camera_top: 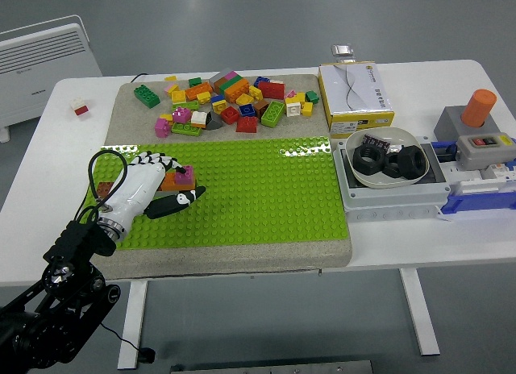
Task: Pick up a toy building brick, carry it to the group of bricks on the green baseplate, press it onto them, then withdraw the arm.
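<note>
Seen from above, a white tabletop (242, 253) carries a green baseplate (258, 197) with a loose pile of bricks (226, 100) beyond its far edge. The left robot hand (165, 184) lies over the baseplate's left side, fingers curved around a pink brick (184, 172) sitting on a small orange group of bricks (171, 180), thumb stretched out alongside. Whether it grips or merely rests is unclear. Pressing well likely means pushing straight down, studs aligned, then lifting away without dragging the stack.

Left hand (153, 187) on green baseplate (258, 197), fingers seemingly curled over pink-orange bricks (177, 176); loose brick pile (226, 100) behind.
</note>
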Available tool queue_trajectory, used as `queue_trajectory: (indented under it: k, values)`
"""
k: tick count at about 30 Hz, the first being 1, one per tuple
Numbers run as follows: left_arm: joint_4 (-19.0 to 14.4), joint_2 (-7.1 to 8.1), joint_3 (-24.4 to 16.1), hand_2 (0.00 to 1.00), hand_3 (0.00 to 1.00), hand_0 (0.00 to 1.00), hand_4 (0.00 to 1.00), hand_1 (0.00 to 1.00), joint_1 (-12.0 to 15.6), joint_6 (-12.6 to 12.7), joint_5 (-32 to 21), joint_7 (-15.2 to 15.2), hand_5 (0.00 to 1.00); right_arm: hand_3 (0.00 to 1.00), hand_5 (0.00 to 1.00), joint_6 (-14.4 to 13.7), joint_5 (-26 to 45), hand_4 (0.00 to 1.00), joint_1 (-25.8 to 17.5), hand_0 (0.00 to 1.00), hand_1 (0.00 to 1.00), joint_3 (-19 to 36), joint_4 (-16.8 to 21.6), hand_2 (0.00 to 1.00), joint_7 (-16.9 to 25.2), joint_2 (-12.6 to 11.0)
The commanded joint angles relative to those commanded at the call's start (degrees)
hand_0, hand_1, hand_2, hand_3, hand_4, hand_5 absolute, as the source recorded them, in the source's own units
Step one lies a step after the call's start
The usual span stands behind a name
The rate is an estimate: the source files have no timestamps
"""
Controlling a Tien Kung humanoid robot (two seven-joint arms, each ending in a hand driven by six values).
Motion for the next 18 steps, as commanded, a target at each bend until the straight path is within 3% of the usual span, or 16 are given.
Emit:
queue_trajectory:
  k: [12,18]
  values:
    - [-0.2,-0.04,-0.2,0.867,0.672,0.986,0.881,0.938,0.1,0.0,0.0,0.6,0.998,0.750,0.998,0.0,0.0,0.715,-0.1,0.677,0.660,0.0,0.0,0.746,-0.1,0.0]
    - [-4.0,-0.14,-1.8,0.866,0.683,0.983,0.888,0.933,0.3,0.2,0.0,0.5,0.998,0.749,0.998,0.1,0.0,0.715,-0.2,0.677,0.660,0.0,0.0,0.747,0.0,0.0]
